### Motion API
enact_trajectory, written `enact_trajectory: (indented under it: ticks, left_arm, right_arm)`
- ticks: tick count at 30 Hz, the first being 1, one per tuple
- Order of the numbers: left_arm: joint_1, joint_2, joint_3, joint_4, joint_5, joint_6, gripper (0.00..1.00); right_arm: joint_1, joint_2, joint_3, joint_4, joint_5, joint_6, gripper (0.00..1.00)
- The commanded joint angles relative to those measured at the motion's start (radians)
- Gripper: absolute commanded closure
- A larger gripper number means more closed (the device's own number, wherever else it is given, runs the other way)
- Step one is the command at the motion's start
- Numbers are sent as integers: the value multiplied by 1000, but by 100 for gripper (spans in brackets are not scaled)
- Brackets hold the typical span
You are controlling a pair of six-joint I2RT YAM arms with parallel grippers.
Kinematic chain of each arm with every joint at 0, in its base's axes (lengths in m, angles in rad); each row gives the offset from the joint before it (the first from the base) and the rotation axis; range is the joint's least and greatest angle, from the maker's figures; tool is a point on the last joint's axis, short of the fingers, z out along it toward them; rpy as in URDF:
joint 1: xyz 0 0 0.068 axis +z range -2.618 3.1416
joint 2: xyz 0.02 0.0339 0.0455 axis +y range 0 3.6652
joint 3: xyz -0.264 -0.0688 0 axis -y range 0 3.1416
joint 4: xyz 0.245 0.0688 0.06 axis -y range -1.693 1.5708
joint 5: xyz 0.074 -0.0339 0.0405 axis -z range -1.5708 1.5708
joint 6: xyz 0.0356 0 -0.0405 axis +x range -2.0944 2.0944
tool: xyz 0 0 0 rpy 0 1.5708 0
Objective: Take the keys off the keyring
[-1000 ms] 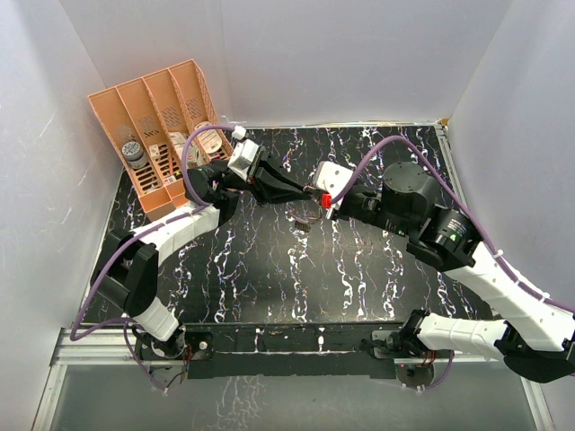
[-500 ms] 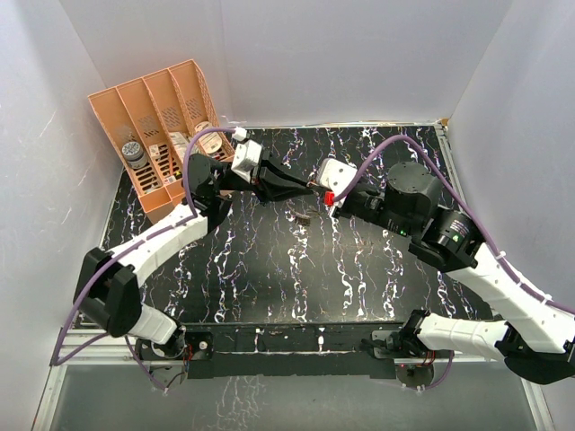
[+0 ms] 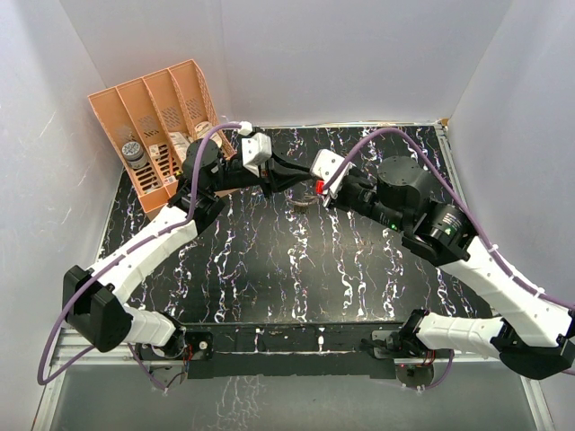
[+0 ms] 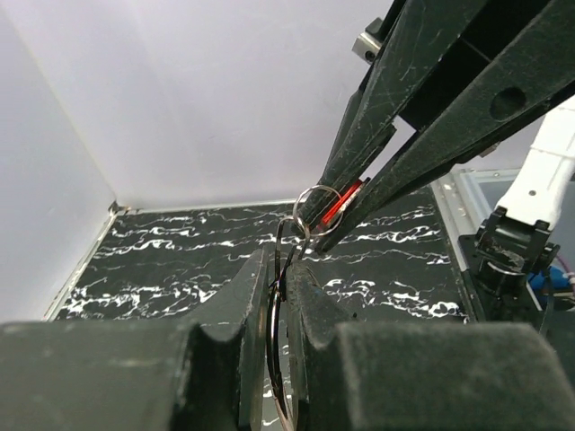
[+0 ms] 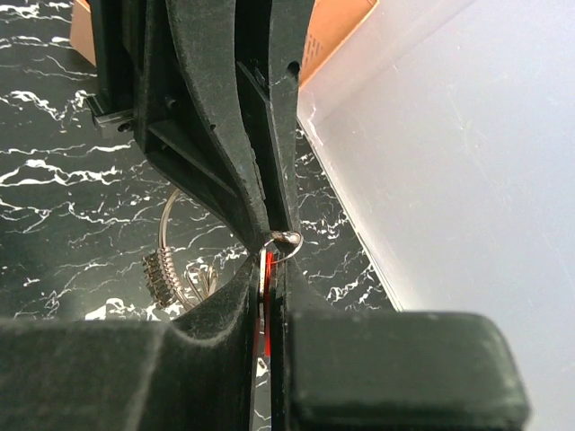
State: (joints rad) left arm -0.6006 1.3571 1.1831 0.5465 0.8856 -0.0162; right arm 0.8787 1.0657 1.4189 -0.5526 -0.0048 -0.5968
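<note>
Vs. a sec ago, both arms have carried the bundle further toward the back wall. The L arm is stretched out longer w/ its elbow swung out left, and the dangling part sits nearer the back of the table (image 3: 269, 269). Grip on both sides looks unchanged.

Now: L gripper (image 4: 280, 269) is pressed together on the keyring (image 5: 162, 235), pinching the thin wire edge-on, up in the air above the table. R gripper (image 5: 268, 278) is clamped tight on the red key (image 4: 340, 199), which lies flat btw its pads. The two tips are nose to nose, nearly touching. A small loop (image 4: 314, 187) sits right btw them and seems to link the red key to the bigger ring. Plain keys (image 5: 160, 274) hang below on the ring w/ a toothed edge showing; can't tell how many.

Step in hand, I'd say: working the red key off, w/ L bracing the ring and R pulling/twisting the key. It's not off yet, and no key is freed that I can see.

Next move prob. needs R to feed the key along the wire to its split end while L holds steady. Small slow rotation, no yank, else the wire slips out of L's pinch & the lot drops.
</note>
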Motion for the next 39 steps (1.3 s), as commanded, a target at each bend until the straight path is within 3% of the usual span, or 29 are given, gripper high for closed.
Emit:
enact_trajectory:
  ticks: [1, 14, 39]
  left_arm:
    - [26, -24, 55, -144, -217, 119, 100]
    - [26, -9, 95, -254, -362, 191, 100]
    - [27, 2, 116, -238, -387, 203, 100]
  right_arm:
    - [13, -27, 58, 18, -20, 12, 100]
    - [13, -2, 82, 27, -44, -21, 100]
    - [13, 113, 46, 6, -279, 5, 100]
